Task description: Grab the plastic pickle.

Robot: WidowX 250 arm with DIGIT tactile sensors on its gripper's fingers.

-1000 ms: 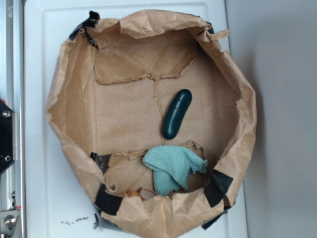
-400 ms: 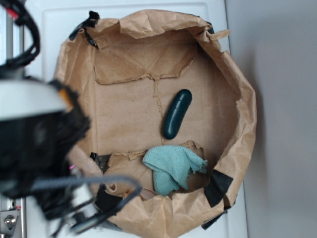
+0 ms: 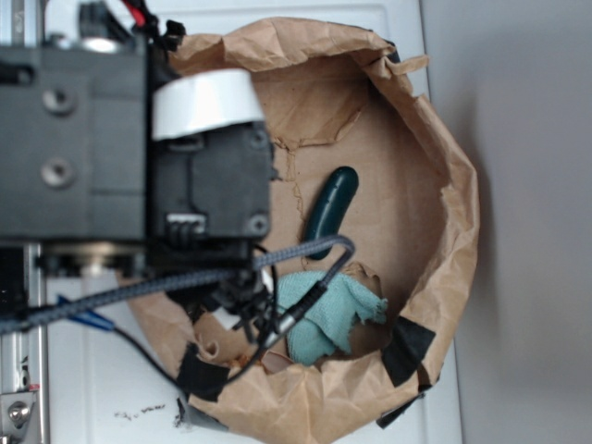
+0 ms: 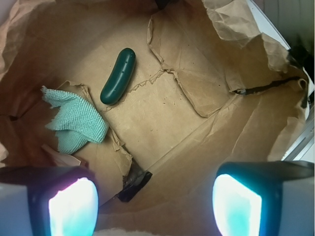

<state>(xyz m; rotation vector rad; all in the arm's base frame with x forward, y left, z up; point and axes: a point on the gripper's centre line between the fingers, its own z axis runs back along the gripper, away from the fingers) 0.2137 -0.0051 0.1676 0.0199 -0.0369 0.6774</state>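
A dark green plastic pickle (image 4: 118,76) lies in a brown paper bag (image 4: 197,73), just beside a teal rag (image 4: 76,120). The pincer (image 4: 155,206) hangs above, fingers apart, holding nothing.

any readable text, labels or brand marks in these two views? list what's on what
None readable in either view.
Paper bag, plastic pickle and teal cloth: no print visible.
Arm housing: no legible label.
Dark specks on the white board in the exterior view: too small and blurred to tell if they are writing.
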